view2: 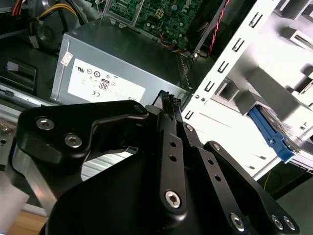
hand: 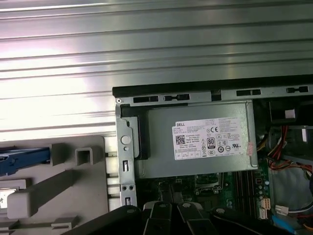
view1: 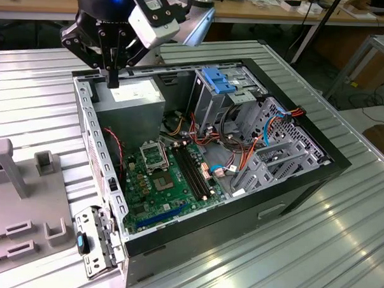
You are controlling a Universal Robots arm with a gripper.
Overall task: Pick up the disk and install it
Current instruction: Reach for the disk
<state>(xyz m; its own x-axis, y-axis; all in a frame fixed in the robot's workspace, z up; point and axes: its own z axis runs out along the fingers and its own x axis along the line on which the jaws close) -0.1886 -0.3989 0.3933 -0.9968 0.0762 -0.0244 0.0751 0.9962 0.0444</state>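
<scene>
Disk (hand: 22, 159): one (blue-railed); one gripper (view1: 112, 82) over power supply (view1: 133, 102).

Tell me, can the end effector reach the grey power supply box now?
Probably yes: the end effector hangs over the power supply box in the open case, with nothing seen between.

In the first wrist view the blue-railed flat disk (hand: 23, 157) is cut off by the picture's edge — one blue rail end shows. In the second wrist view the black metal gripper (view2: 168, 100) covers one edge of the white sticker (view2: 105, 83) on the grey power supply box (view2: 122, 49).
</scene>
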